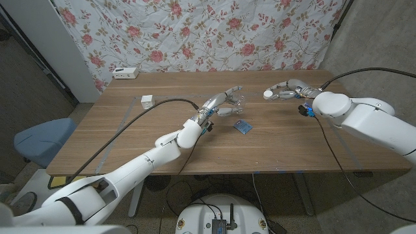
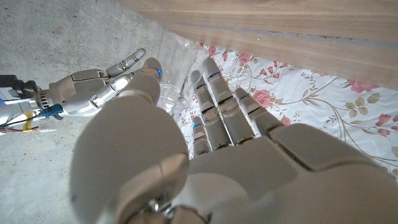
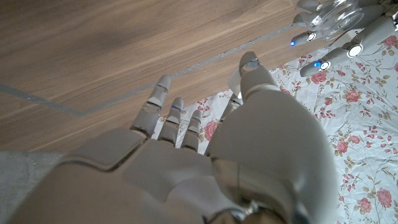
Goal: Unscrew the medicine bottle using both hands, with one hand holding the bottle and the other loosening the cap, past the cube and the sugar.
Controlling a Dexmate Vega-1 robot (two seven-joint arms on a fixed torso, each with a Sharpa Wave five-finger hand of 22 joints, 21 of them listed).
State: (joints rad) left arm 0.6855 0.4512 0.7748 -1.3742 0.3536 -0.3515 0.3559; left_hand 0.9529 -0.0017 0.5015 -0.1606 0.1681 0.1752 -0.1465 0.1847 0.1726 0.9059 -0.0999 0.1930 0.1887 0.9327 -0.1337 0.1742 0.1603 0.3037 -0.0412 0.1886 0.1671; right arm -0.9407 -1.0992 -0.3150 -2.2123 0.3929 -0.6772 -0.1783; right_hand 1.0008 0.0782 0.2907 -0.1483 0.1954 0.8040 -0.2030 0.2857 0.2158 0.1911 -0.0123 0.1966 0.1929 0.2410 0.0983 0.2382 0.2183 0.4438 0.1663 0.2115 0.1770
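Clear plastic marks the medicine bottle [image 1: 235, 105], which sits in the grasp of the left hand [image 1: 224, 104] above the middle of the wooden table [image 1: 130, 140]. In the head view the fingers of that hand wrap around the bottle from both sides, with the bottle lying roughly level rather than upright. The left wrist view confirms this: the transparent bottle [image 2: 176, 74] shows between the thumb and the other fingers of the left hand [image 2: 205, 143].

The white cap [image 1: 268, 94] is off the bottle and held at the fingertips of the right hand [image 1: 286, 91], which is raised over the far right part of the table, well apart from the left hand. In the right wrist view the right hand [image 3: 205, 143] has its fingers curled inward, with a pale object [image 3: 235, 81] just visible between thumb and fingers; the bottle [image 3: 336, 15] and the other hand's fingertips appear at that picture's edge.

A small blue sugar packet [image 1: 242, 127] lies flat on the table just beside the left hand, on the near side. A white cube [image 1: 147, 100] stands toward the far left of the table, well apart from both hands. A white box [image 1: 125, 73] rests at the far left edge. A floral cloth [image 1: 214, 32] hangs behind the table.
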